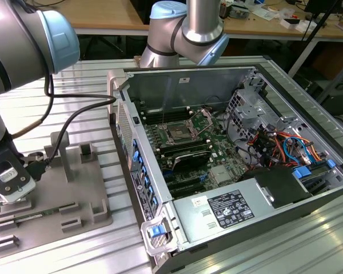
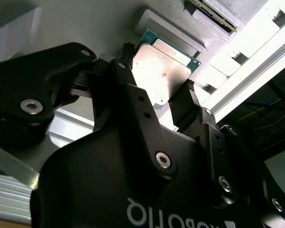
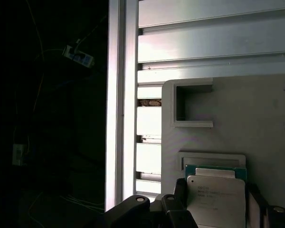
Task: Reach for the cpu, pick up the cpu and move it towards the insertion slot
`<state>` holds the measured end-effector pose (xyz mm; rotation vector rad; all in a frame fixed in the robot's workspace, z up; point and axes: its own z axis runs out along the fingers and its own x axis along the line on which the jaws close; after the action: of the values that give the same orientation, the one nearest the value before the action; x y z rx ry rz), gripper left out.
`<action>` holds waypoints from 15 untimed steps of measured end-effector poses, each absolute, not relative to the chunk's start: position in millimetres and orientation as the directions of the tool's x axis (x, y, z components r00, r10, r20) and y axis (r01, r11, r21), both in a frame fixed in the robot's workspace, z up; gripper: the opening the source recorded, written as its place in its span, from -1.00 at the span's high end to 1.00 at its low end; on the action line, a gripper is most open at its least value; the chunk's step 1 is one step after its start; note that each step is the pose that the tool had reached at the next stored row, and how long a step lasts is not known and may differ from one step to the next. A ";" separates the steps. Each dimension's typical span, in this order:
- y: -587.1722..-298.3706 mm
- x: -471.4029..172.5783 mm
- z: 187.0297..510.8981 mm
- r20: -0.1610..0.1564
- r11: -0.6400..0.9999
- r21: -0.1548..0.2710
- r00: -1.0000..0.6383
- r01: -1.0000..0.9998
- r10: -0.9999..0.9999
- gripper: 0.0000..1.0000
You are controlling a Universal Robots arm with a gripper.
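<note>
- Gripper (image 1: 11,191) is low over the grey tray (image 1: 74,202), near the tray's edge at the exterior view's left.
- The tray lies on the slatted aluminium table (image 1: 80,85), toward the table edge at the exterior view's left.
- The cpu (image 2: 164,66) sits between the black fingers (image 2: 187,104). It has a silvery top and a thin green rim.
- In both wrist views the fingers bear on two opposite edges of the cpu, so the gripper is clamped on it.
- The cpu is at a shallow framed recess (image 3: 211,156) of the tray, close to the tray's edge beside the table slats. Cannot tell whether it is lifted clear or seated.
- The insertion slot (image 1: 177,134) has a metal frame and dark centre. It is on the motherboard (image 1: 217,151) inside the open computer case (image 1: 274,194).
- The case stands on the table just beside the tray, on the exterior view's right.
- The slot is well apart from the gripper and the cpu.
</note>
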<state>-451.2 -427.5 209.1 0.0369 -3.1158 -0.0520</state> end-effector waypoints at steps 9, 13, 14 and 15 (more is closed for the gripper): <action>-427.5 -451.1 211.4 0.025 0.999 0.034 -0.999 -0.023 -0.024 -0.09; -427.5 -451.2 212.3 0.025 0.999 0.034 -0.999 -0.023 -0.024 -0.09; -427.5 -451.2 212.6 0.025 0.999 0.034 -0.999 -0.023 -0.024 -0.09; -427.5 -451.2 212.6 0.025 0.999 0.034 -0.999 -0.023 -0.024 -0.09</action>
<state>-451.2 -427.5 212.6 0.0370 -3.1159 -0.0521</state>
